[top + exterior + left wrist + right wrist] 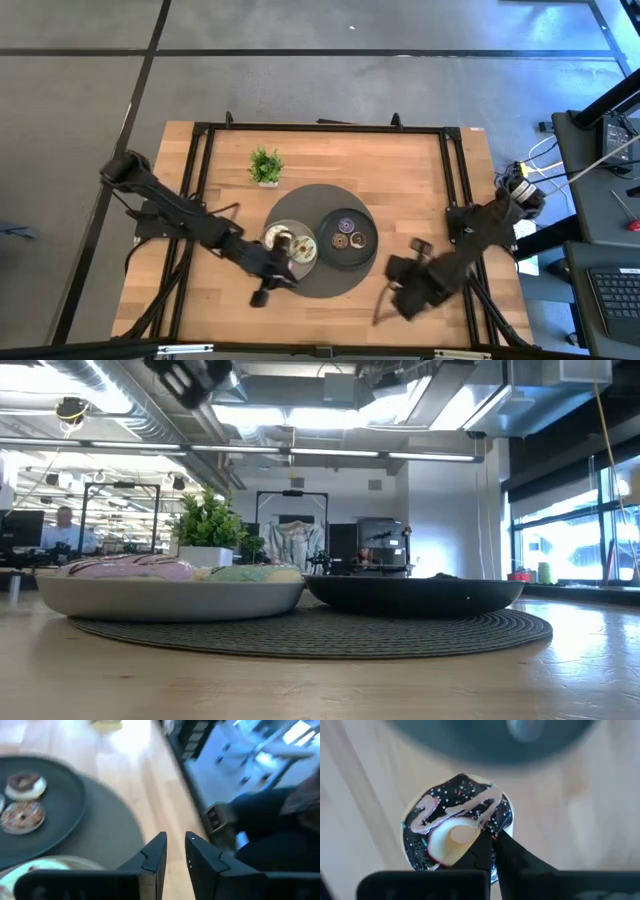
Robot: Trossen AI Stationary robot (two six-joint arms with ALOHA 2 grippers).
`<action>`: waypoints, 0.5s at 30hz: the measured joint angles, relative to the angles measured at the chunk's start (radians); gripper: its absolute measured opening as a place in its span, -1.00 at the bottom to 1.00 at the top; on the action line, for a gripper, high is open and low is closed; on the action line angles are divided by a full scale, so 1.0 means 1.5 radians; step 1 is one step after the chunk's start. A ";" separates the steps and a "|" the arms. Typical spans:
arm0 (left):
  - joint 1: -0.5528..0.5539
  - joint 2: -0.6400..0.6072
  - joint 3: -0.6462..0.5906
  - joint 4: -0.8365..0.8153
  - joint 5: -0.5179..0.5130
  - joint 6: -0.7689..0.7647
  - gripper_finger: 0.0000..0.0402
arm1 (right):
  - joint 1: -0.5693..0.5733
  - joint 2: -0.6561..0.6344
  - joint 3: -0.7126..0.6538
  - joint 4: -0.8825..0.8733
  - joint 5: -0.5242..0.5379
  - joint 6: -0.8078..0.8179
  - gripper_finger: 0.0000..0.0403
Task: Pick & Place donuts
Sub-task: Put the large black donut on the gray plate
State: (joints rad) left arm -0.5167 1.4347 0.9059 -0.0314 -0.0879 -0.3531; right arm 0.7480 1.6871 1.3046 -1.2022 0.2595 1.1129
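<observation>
Wooden table (400, 180): I note the right gripper (487, 845), jaws clamped on a chocolate donut (457, 822) with pink drizzle and sprinkles, near the dark plate (364, 252). Left gripper (175, 842), jaws slightly apart, empty, by the grey plate (300, 268).

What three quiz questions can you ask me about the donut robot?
1. True or false: the right end effector is shut on a dark sprinkled donut.
2. The left end effector, holding nothing, looks toward two iced donuts. What do they lie on? A: the dark plate. B: the bare wood. C: a flowerpot.
3. Fill in: the dark plate rests on a round grey ____.

Key: 1 true; 2 A; 3 mat.
</observation>
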 joint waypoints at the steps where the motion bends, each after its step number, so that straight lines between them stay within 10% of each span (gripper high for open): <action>1: -0.008 -0.022 -0.023 0.027 0.000 0.000 -0.68 | -0.025 0.002 0.014 0.013 0.020 -0.048 -0.95; 15: -0.136 -0.290 -0.119 -0.091 -0.008 -0.089 -0.68 | -0.271 0.172 0.240 0.279 0.025 -0.605 -0.94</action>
State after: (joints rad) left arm -0.7203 0.9991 0.7277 -0.1683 -0.0994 -0.4860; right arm 0.3417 1.9455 1.6650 -0.7830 0.2972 0.2052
